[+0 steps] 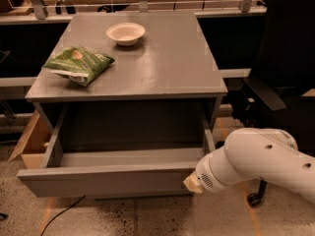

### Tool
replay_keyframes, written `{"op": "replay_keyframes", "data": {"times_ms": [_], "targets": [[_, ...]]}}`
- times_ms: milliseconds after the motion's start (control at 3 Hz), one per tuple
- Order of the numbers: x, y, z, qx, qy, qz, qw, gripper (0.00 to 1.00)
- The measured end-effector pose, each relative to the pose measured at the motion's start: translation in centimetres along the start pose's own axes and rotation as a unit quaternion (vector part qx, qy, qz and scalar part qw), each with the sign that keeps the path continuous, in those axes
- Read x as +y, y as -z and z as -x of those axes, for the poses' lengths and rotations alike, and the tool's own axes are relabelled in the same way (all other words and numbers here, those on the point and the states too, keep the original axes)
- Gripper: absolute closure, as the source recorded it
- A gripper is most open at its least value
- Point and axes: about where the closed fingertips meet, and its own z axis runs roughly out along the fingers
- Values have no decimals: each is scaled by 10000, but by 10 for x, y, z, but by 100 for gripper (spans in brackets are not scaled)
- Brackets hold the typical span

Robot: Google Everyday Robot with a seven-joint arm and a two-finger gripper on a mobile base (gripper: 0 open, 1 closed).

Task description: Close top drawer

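- A cardboard box (30, 150) stands on the floor far to the left of the claw, just beside the cabinet's left side.
- A dark cable (60, 214) lies on the speckled floor, lower left of the claw, below the drawer front.
- A green snack bag (78, 64) lies on the grey cabinet top (167, 73), well up and left of the claw.
- The top drawer (98, 181) is pulled far out of the cabinet; its plain grey front runs leftward from the claw, at about the claw's height.
- A white bowl (126, 33) sits near the back of the cabinet top, high above and left of the claw.
- The gripper (192, 184) is at the right end of the drawer front, its pale tip against that panel; whether the claw is open or closed cannot be told.
- The white arm (261, 162) stretches right from the claw.
- A black office chair (288, 77) stands up and right of the claw.
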Motion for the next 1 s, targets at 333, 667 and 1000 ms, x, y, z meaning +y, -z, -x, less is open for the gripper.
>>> {"op": "replay_keyframes", "data": {"times_ms": [333, 667, 1000], "targets": [[-13, 0, 23, -439, -111, -204, 9988, 100], [-35, 1, 59, -1056, -293, -512, 9927, 100], [-54, -5, 85, -1467, -393, -660, 9862, 100]]}}
